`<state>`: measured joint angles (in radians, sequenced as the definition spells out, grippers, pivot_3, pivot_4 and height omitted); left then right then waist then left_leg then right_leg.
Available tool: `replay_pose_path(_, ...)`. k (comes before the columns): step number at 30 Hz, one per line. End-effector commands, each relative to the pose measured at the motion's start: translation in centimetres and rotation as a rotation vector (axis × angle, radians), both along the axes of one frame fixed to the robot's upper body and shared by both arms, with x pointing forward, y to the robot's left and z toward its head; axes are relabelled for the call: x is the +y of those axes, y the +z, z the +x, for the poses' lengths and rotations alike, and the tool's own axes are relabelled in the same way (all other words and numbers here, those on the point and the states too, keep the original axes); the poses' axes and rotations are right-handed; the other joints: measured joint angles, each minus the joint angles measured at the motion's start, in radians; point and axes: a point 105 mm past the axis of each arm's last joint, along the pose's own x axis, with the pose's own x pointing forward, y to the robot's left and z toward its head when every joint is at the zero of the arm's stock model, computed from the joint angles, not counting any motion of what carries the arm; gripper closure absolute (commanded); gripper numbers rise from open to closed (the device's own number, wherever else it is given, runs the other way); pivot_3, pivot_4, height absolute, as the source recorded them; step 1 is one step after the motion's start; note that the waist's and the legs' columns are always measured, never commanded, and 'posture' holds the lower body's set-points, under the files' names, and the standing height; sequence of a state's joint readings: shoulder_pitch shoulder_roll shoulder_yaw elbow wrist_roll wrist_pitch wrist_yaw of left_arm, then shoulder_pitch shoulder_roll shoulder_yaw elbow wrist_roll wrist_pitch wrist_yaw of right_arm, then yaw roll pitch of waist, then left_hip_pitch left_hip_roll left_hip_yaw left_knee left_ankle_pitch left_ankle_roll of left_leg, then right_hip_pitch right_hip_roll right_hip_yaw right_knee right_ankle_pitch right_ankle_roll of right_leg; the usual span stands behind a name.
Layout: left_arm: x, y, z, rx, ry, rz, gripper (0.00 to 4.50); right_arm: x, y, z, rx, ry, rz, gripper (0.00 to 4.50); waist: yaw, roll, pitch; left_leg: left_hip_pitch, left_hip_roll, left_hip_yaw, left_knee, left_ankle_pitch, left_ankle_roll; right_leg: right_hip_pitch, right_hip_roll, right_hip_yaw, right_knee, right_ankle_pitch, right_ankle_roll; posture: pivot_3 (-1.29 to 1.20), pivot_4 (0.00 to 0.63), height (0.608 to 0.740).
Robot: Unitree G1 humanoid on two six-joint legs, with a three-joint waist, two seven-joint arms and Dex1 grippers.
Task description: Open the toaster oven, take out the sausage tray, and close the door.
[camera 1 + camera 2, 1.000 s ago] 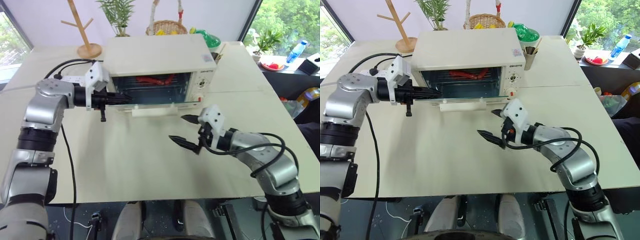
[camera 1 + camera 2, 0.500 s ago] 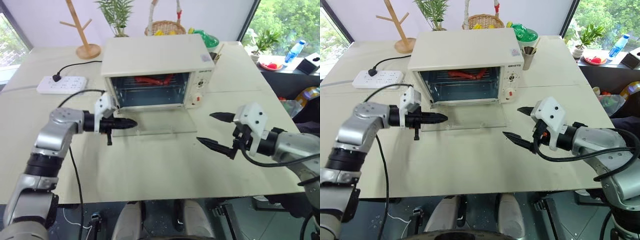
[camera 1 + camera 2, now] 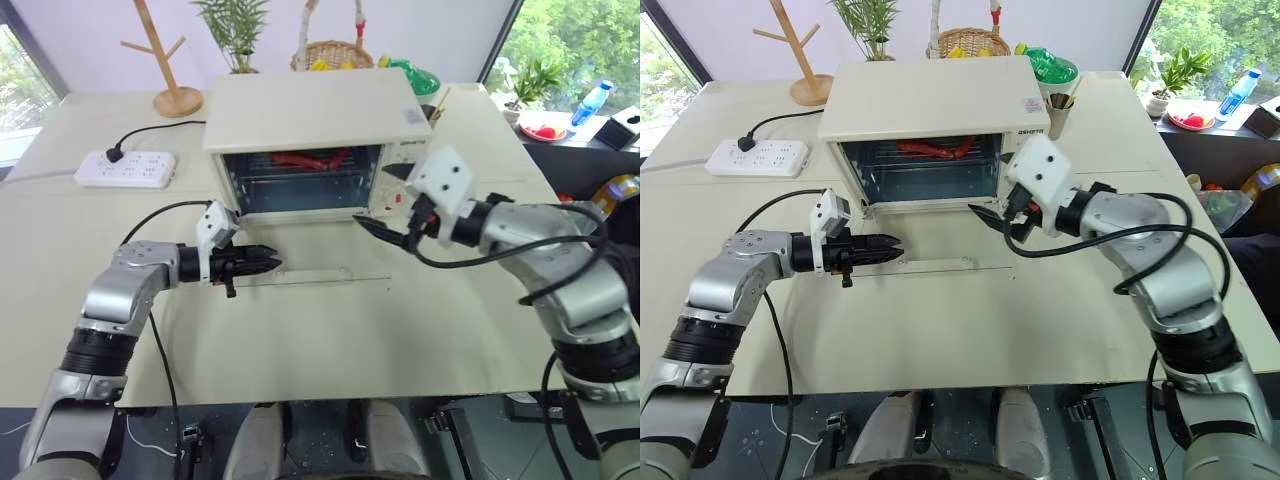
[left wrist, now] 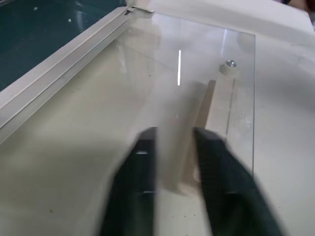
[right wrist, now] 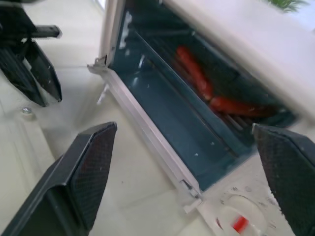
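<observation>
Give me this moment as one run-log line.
door: open, flat on table | sausage tray: inside toaster oven | left tool: at door's handle edge, open | right tool: open, at oven mouth

Bright daylight comes from the windows behind; my wrist views are blurred, with glare on the door (image 4: 206, 73) glass.

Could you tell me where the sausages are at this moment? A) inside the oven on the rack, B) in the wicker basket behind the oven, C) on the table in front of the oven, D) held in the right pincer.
A: the red-brown sausages lie on the rack inside the toaster oven, whose door lies folded down flat; the right pincer stands open and empty before the opening.
</observation>
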<state>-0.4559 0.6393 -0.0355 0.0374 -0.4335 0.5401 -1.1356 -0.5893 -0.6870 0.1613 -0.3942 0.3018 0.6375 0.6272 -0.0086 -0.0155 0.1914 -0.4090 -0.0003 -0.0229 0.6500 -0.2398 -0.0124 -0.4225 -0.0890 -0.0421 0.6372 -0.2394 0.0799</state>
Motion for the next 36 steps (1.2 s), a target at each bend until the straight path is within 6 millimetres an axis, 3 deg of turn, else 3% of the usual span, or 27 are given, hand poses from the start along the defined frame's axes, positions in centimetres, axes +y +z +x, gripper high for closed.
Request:
replay_pose_path(1, 0.3, 1.9, -0.7, -0.026, -0.009, -0.045, 1.20, 0.2, 1.5, 0.2, -0.075, 0.014, 0.002, 0.00, -0.002, 0.000, 0.000, 0.000, 0.000, 0.000, 0.000, 0.000, 0.000, 0.000, 0.000, 0.000, 0.000, 0.000, 0.000, 0.00, 0.150, 0.740)
replay_pose_path(3, 0.6, 2.2, -1.1, -0.015, -0.013, -0.057, 0.13, 0.2, 1.5, 0.2, -0.073, 0.020, 0.001, 0.00, -0.002, 0.000, 0.000, 0.000, 0.000, 0.000, 0.000, 0.000, 0.000, 0.000, 0.000, 0.000, 0.000, 0.000, 0.000, 0.00, 0.150, 0.740)
replay_pose_path(4, 0.8, 2.5, -1.2, -0.018, -0.006, -0.062, 0.06, 0.2, 1.5, 0.2, -0.071, 0.022, 0.001, 0.00, -0.002, 0.000, 0.000, 0.000, 0.000, 0.000, 0.000, 0.000, 0.000, 0.000, 0.000, 0.000, 0.000, 0.000, 0.000, 0.00, 0.150, 0.740)
replay_pose_path(11, 2.6, 7.1, -1.2, -0.134, 0.049, -0.098, 0.06, -0.1, 1.4, 0.0, -0.064, 0.028, -0.005, 0.00, -0.002, 0.000, 0.000, 0.001, 0.000, 0.000, 0.000, 0.000, 0.000, 0.000, 0.001, 0.000, 0.001, 0.000, 0.000, 0.00, 0.150, 0.740)
replay_pose_path(15, 4.2, 10.7, -1.2, -0.252, 0.098, -0.075, 0.06, 0.0, 1.4, 0.4, -0.078, 0.023, -0.013, 0.00, -0.003, 0.000, 0.000, 0.001, 0.000, 0.000, 0.000, 0.000, 0.000, 0.000, 0.001, 0.000, 0.001, 0.000, 0.000, 0.00, 0.150, 0.740)
replay_pose_path(20, 5.8, 11.4, -1.5, -0.268, 0.134, -0.044, 0.06, 1.0, 0.9, 1.2, -0.123, 0.029, -0.051, 0.00, -0.006, 0.000, 0.000, 0.001, 0.000, 0.001, -0.001, 0.000, 0.000, 0.000, 0.001, 0.000, 0.001, 0.000, 0.000, 0.00, 0.150, 0.740)
replay_pose_path(25, 5.9, 11.3, -1.1, -0.269, 0.149, -0.040, 0.06, 3.1, 0.8, 3.3, -0.176, 0.020, -0.071, 0.00, -0.006, 0.000, 0.000, 0.001, 0.001, 0.001, -0.001, 0.000, 0.000, -0.001, 0.001, 0.001, 0.001, 0.000, 0.000, 0.00, 0.150, 0.740)
replay_pose_path(28, 5.5, 11.1, -0.9, -0.271, 0.143, -0.047, 0.00, 3.8, 1.0, 4.7, -0.212, -0.005, -0.077, 0.91, -0.006, 0.000, 0.000, 0.001, 0.000, 0.002, 0.000, 0.000, 0.000, -0.002, 0.001, 0.001, 0.002, 0.000, 0.000, 0.00, 0.150, 0.740)
replay_pose_path(34, 4.8, 11.0, -0.7, -0.271, 0.124, -0.052, 0.00, 5.3, 0.8, 5.3, -0.267, 0.028, -0.116, 3.94, -0.005, 0.000, 0.000, 0.001, 0.000, 0.002, -0.001, 0.000, 0.000, -0.002, 0.001, 0.001, 0.002, 0.000, 0.000, 0.00, 0.150, 0.740)
replay_pose_path(36, 4.8, 11.0, -0.7, -0.270, 0.122, -0.053, 0.00, 6.2, 0.5, 5.4, -0.282, 0.048, -0.135, 4.05, -0.007, 0.000, 0.000, 0.001, 0.000, 0.002, -0.001, 0.000, 0.000, -0.002, 0.001, 0.001, 0.002, 0.000, 0.000, 0.00, 0.150, 0.740)
